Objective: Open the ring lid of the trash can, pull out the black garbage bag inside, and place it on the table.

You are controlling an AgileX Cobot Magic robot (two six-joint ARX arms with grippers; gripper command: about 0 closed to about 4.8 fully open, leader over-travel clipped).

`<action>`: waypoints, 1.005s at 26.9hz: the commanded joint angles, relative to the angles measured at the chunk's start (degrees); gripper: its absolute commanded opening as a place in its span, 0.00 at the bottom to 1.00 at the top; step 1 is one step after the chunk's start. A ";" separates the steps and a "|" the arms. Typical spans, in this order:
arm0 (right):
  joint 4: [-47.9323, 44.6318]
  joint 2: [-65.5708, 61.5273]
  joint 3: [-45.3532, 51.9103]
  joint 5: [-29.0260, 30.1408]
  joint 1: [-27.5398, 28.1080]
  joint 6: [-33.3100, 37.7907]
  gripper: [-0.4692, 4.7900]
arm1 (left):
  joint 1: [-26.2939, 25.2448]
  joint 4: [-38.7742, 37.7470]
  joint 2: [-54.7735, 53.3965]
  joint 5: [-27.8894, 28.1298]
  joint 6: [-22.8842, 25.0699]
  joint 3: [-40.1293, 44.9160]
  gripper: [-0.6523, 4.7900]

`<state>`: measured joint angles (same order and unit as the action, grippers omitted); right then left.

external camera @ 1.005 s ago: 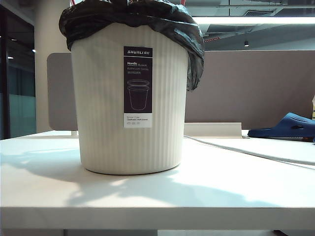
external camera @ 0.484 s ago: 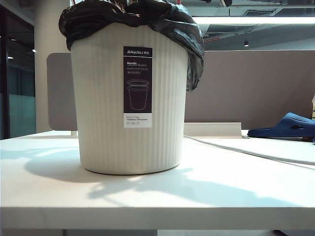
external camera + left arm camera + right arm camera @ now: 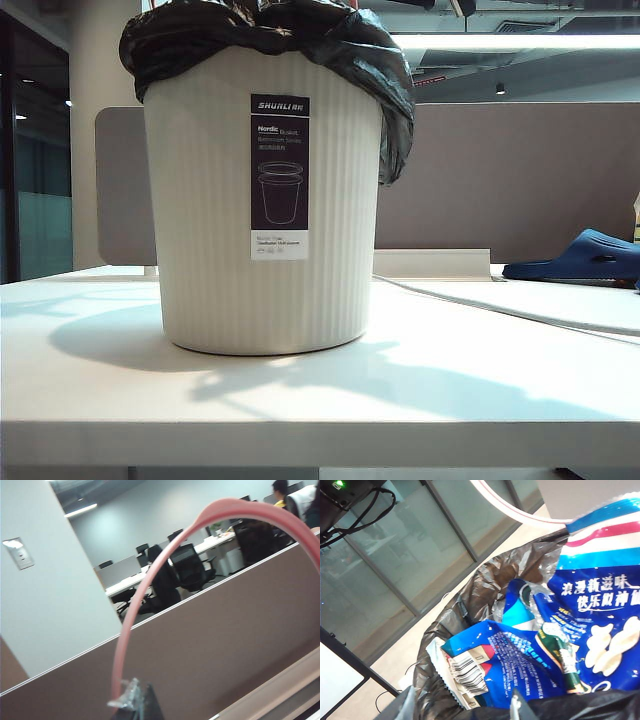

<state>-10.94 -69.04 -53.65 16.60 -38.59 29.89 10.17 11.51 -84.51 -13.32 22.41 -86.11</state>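
Holding the ring lid (image 3: 150, 585) clamped in the left gripper (image 3: 134, 700), lifted clear of the trash can (image 3: 262, 200); right gripper (image 3: 465, 705) part open above the black garbage bag (image 3: 470, 595), snack packets (image 3: 570, 630) inside. Risk: grabbing a packet rather than plastic, or tipping the can on the table (image 3: 320, 400).

We see our right gripper (image 3: 462, 705) hanging with jaws spread above the black garbage bag (image 3: 470, 600), which gapes open around blue snack packets (image 3: 580, 630); the ring lid (image 3: 515, 507) arcs beyond
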 commanded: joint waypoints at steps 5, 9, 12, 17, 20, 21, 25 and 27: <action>0.85 0.15 -0.31 0.28 -0.07 -0.59 0.55 | -0.79 2.73 -0.52 0.48 0.07 -0.37 0.11; 1.51 0.15 -0.31 0.09 -0.07 -1.70 0.55 | -0.70 1.36 -0.55 0.48 -0.59 -0.37 0.11; 1.73 0.15 -0.31 0.07 -0.04 -2.95 0.55 | -0.70 -1.51 -0.52 0.46 -3.02 -0.37 0.11; 1.90 0.17 -0.31 0.07 0.00 -4.92 0.55 | -0.70 -6.12 0.22 0.28 -5.51 -0.37 0.11; 2.62 0.26 -0.31 0.04 0.76 -6.19 0.55 | -0.68 -10.80 2.19 0.00 -7.41 -0.37 0.11; 2.67 0.26 -0.31 0.07 0.83 -6.40 0.55 | -0.70 -12.15 2.93 0.02 -8.15 -0.37 0.11; 3.19 0.92 -0.31 0.20 2.60 -7.72 0.55 | -0.68 -20.55 7.41 -2.49 -10.40 -0.35 0.11; 3.85 1.57 -0.31 0.11 2.84 -9.46 0.55 | -0.66 -25.09 9.84 -2.62 -11.93 -0.35 0.11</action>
<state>-6.94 -68.18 -53.65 16.49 -35.64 22.04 9.48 -11.18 -75.75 -15.44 11.79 -86.13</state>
